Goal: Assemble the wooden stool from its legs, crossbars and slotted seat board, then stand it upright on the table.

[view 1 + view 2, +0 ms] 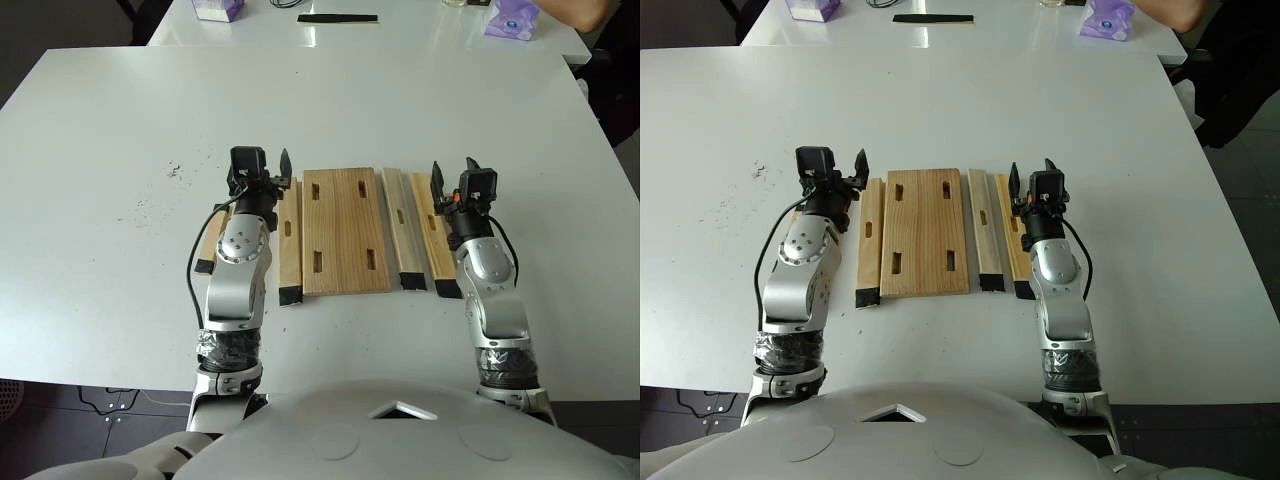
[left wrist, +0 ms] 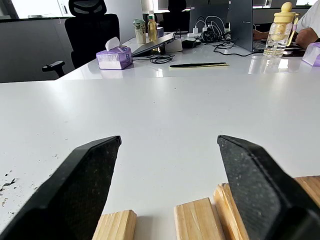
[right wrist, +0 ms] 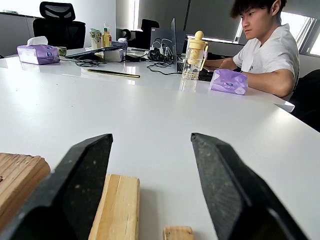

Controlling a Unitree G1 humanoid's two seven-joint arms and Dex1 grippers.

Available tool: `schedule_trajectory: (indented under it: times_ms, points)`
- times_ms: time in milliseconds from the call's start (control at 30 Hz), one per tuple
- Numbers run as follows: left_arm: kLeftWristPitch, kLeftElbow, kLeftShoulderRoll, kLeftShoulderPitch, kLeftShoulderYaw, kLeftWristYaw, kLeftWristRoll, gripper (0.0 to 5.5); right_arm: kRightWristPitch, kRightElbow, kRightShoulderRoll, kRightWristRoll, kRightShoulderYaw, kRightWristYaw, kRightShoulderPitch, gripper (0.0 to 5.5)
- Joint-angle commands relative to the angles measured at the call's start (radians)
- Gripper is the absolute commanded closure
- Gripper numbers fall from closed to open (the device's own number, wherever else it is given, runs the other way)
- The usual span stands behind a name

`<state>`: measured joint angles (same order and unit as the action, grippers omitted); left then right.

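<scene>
The white bench (image 1: 350, 110) carried the slotted seat board (image 1: 345, 230), lying flat near its middle. Slotted wooden bars lay lengthwise beside the board, the left bars (image 1: 290, 245) on one flank and the right bars (image 1: 405, 235) on the other. The left pincer (image 2: 169, 142) stood over the left bars' far ends, fingers spread apart. The right pincer (image 1: 454, 170) stood over the right bars' far ends, also spread.

Bright, even daylight from far windows (image 3: 307, 40) glares off the glossy white table (image 2: 165, 115), shadows faint
</scene>
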<state>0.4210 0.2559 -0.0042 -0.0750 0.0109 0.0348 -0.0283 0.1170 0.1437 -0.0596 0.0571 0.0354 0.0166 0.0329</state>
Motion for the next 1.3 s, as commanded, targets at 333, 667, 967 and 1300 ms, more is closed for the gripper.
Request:
schedule_trajectory:
  times_ms: [333,667,967,1300]
  points:
    - [-0.008,-0.029,0.003,-0.025,0.004,-0.002,-0.003,1.91,0.002,-0.016,0.000,0.008,0.006,-0.002,-0.011,2.60]
    - [-0.009,-0.025,0.002,-0.024,0.008,-0.001,-0.004,1.91,0.000,-0.018,0.000,0.007,0.008,-0.002,-0.011,2.60]
    - [-0.017,-0.022,0.005,-0.023,0.006,-0.007,0.003,1.91,-0.006,-0.026,-0.001,0.008,0.008,-0.001,-0.007,2.60]
    - [-0.030,-0.030,0.009,-0.028,0.009,-0.010,-0.004,1.91,-0.016,-0.051,-0.006,0.010,0.011,0.004,-0.017,2.60]
